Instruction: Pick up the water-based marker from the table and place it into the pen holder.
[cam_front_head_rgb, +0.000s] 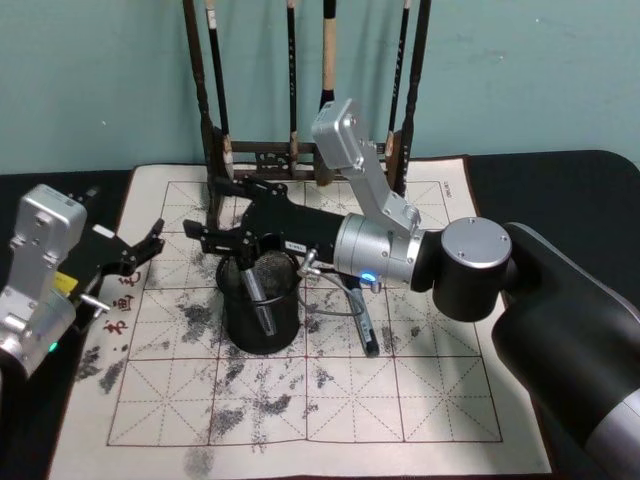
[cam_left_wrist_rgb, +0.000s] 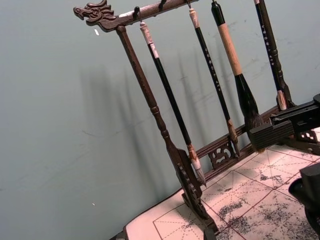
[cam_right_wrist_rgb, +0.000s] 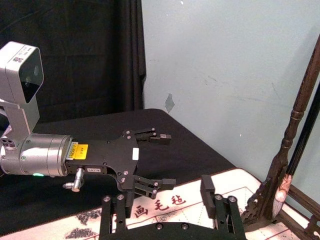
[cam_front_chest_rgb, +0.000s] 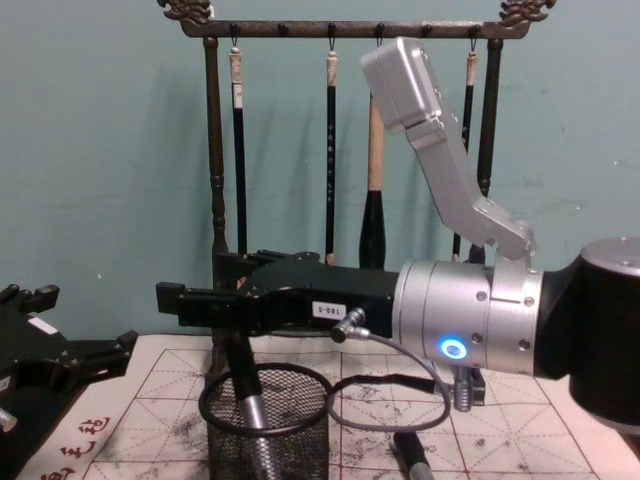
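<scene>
While right gripper (cam_front_chest_rgb: 190, 278) hovers, jaws apart, over one pen holder (cam_front_head_rgb: 262, 330), one marker (cam_front_head_rgb: 258, 295) leaning inside, left gripper (cam_front_head_rgb: 152, 240) spread, four brushes (cam_front_chest_rgb: 330, 150), red characters (cam_right_wrist_rgb: 156, 202) at mat's (cam_front_head_rgb: 340, 400) left edge.

right pincer (cam_front_head_rgb: 203, 208) hangs over the pen holder (cam_front_head_rgb: 262, 325), brush rack (cam_front_head_rgb: 270, 150) close behind — mat (cam_front_head_rgb: 300, 400) in front open.

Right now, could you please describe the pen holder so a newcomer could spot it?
On the ink-stained grid mat, before the wooden brush rack, stands the pen holder, beneath the right gripper. It alone is a round black mesh cup, a grey marker leaning inside.
</scene>
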